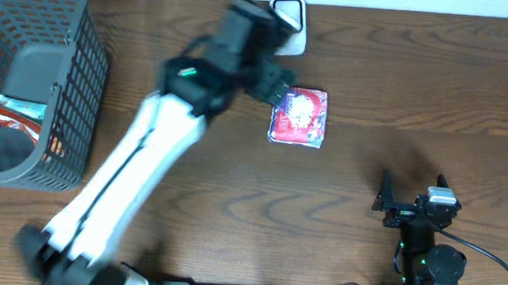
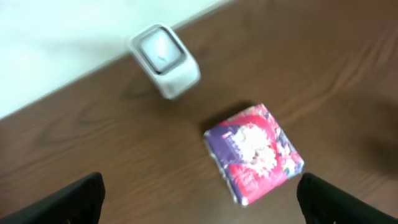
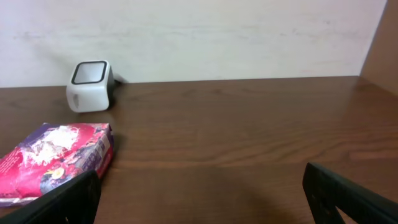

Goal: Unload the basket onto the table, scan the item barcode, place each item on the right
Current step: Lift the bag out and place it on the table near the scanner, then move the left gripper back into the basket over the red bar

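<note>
The table (image 1: 434, 92) fills the overhead view, dark wood. At upper left sits the grey basket (image 1: 79, 79), with more wrappers inside that I can't count. The white left arm (image 1: 138, 166) sweeps from lower left up to top centre. The red-and-purple packet (image 1: 299, 116) lies flat at centre, printed face up, apart from everything. The white scanner (image 1: 290, 23) stands at the top edge, near the packet but not touching.

The left hand (image 2: 199, 183) is spread wide over the packet, gripping nothing. The right hand (image 3: 202, 186), lower right, gapes wide too, empty.

The risk, as I judge it: no barcode shows, so it may be underneath and a pass could read nothing. A flat, slick packet could also slide away from closing fingers.

The count: one table, one basket, one packet out, one scanner, two hands.
</note>
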Tool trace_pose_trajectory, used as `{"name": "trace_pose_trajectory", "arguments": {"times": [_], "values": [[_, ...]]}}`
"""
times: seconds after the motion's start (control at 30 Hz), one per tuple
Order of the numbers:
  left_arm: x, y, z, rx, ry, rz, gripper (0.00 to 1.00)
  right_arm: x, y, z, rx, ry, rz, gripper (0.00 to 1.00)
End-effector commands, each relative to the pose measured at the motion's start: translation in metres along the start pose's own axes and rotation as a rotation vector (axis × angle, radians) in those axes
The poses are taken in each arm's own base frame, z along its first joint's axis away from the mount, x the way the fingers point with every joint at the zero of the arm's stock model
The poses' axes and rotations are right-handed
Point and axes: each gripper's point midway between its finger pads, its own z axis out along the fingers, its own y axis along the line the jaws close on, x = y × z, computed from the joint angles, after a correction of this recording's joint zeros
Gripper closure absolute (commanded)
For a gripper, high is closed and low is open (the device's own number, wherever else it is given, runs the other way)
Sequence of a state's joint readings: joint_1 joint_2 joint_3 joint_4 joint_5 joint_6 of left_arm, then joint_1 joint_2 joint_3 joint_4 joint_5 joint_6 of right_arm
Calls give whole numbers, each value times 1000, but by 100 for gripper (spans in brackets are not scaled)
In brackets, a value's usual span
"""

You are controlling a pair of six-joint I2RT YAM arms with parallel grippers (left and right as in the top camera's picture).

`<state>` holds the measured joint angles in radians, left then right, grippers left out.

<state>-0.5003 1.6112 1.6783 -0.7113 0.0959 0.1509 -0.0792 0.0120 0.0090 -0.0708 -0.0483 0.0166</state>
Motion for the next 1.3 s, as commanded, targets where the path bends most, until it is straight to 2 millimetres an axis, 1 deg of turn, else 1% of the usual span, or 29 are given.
{"name": "trace_pose_trajectory", "arguments": {"times": [0.0,0.07,0.13,0.23,0.3,0.4,0.5,0.57,0.6,0.63,0.73,0.83,0.87,0.97,1.13,1.27], "values": [[-5,12,-66,-38,-56,-99,2,1,2,0,-7,-1,-11,1],[5,15,-87,-49,-40,-88,2,1,2,0,-7,-1,-11,1],[12,24,-106,-97,-36,-91,2,1,2,0,-7,-1,-11,1],[16,41,-128,-150,-58,-123,2,1,2,0,-7,-1,-11,1],[16,54,-139,-182,-82,-172,2,1,2,0,-7,-1,-11,1],[16,83,-156,-252,-135,-302,2,1,2,0,-7,-1,-11,1],[15,123,-174,-347,-211,-442,2,1,2,0,-7,-1,-11,1],[16,149,-185,-413,-254,-495,2,1,2,0,-7,-1,-11,1],[17,164,-193,-451,-275,-523,2,1,2,0,-7,-1,-11,1],[20,184,-203,-506,-301,-550,2,1,2,0,-7,-1,-11,1],[28,214,-223,-596,-341,-593,2,1,2,0,-7,-1,-11,1],[36,241,-241,-677,-373,-630,2,1,2,0,-7,-1,-11,1],[39,247,-245,-695,-377,-639,2,1,2,0,-7,-1,-11,1],[56,267,-255,-759,-362,-683,2,1,2,0,-7,-1,-11,1],[77,285,-255,-799,-313,-732,2,1,2,0,-7,-1,-11,1],[92,302,-250,-825,-279,-767,2,1,2,0,-7,-1,-11,1]]}}
